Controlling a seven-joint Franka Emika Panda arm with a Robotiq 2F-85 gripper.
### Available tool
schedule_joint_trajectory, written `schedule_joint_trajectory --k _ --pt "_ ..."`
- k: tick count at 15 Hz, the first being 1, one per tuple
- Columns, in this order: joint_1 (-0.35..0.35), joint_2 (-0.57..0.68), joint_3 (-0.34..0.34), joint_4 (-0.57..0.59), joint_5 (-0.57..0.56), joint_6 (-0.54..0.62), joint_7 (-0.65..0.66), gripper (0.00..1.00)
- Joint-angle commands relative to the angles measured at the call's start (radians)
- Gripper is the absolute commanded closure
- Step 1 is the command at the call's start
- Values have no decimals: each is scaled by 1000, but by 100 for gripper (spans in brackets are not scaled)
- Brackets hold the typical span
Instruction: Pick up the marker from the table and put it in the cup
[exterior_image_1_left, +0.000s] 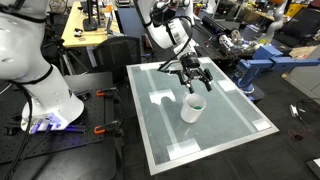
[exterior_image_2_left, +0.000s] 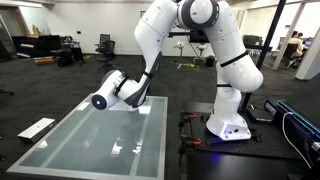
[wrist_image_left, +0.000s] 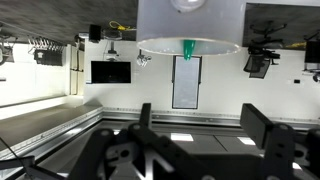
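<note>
The white cup (exterior_image_1_left: 191, 110) stands upright near the middle of the table (exterior_image_1_left: 230, 125). The green marker (exterior_image_1_left: 197, 101) sits inside it, its end poking over the rim. My gripper (exterior_image_1_left: 194, 80) hangs open and empty just above and behind the cup. The wrist view is upside down: the cup (wrist_image_left: 190, 20) is at the top centre, the marker (wrist_image_left: 188, 48) shows at its rim, and my two fingers (wrist_image_left: 204, 112) are spread apart with nothing between them. In an exterior view the arm (exterior_image_2_left: 125, 90) hides the cup over the table (exterior_image_2_left: 90, 145).
White tape squares (exterior_image_1_left: 160, 97) and lines mark the glassy top. A white robot base (exterior_image_1_left: 45, 95) stands beside the table's edge, with desks and chairs behind. A blue machine (exterior_image_1_left: 260, 65) stands off the far corner.
</note>
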Motion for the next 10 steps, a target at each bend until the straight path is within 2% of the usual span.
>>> schedule_joint_trajectory --k 1,10 --pt "9 -56 -1 -23 8 -19 49 0" --pt "38 -186 17 -85 -2 -90 126 0"
